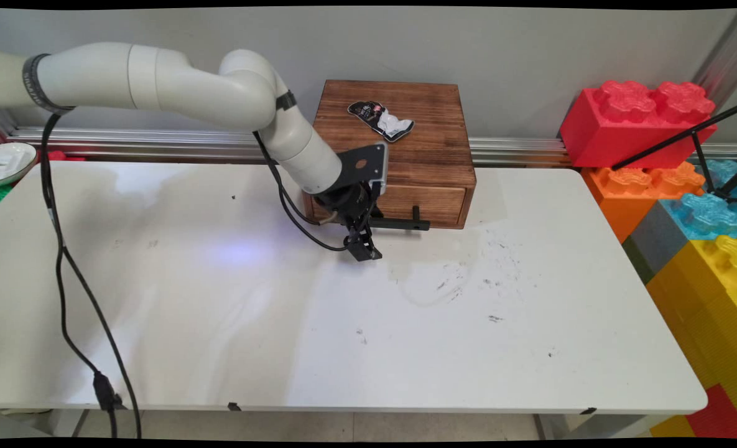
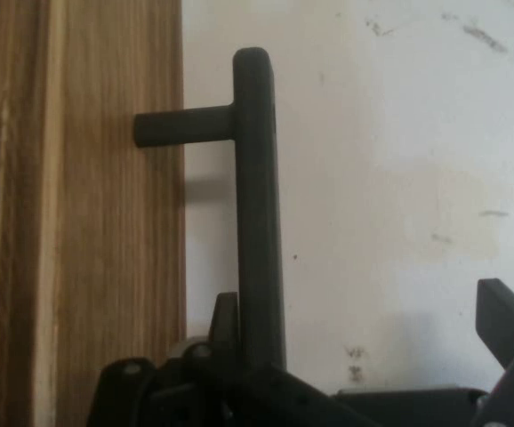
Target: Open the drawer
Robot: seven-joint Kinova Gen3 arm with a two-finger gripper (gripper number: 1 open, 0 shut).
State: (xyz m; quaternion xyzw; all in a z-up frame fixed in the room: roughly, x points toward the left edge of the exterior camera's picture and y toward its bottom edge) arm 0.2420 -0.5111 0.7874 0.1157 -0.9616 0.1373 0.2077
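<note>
On white table (image 1: 219, 323), wooden drawer box (image 1: 399, 134)

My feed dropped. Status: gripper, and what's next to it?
Gripper open, fingers either side of the drawer handle. Drawer looks shut. Packet lies on top of the wooden box.

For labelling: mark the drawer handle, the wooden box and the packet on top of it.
drawer handle (image 2: 257, 213): hand view, middle of the black bar.
wooden box (image 1: 430, 146): main view, bare part of its top.
packet (image 1: 382, 120): main view, its middle.
</note>
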